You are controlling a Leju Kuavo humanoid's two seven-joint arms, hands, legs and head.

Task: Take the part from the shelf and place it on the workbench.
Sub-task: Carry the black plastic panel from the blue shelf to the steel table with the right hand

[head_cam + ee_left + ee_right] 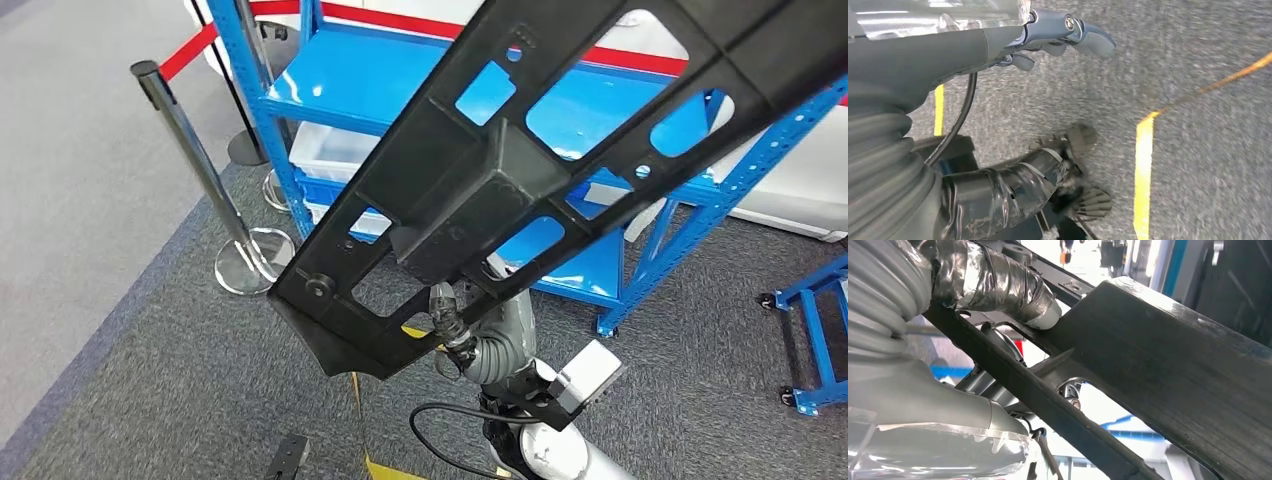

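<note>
My right robot hand (998, 290) holds the part (520, 150) near its lower end: the taped thumb lies on one face, and darker fingers (445, 315) hook a rail from below. My left robot hand (1058, 35) hangs over the carpet (1198, 150), fingers loosely curled, holding nothing.

The part is long, black and full of cut-outs. It rises steeply across my view, clear of the blue shelf (340, 90) behind it. The grip sits far from its middle, so I judge it could twist or slip in my fingers. If I turn, its high end could strike the shelf's uprights, or its low corner the post (190, 150).
</note>
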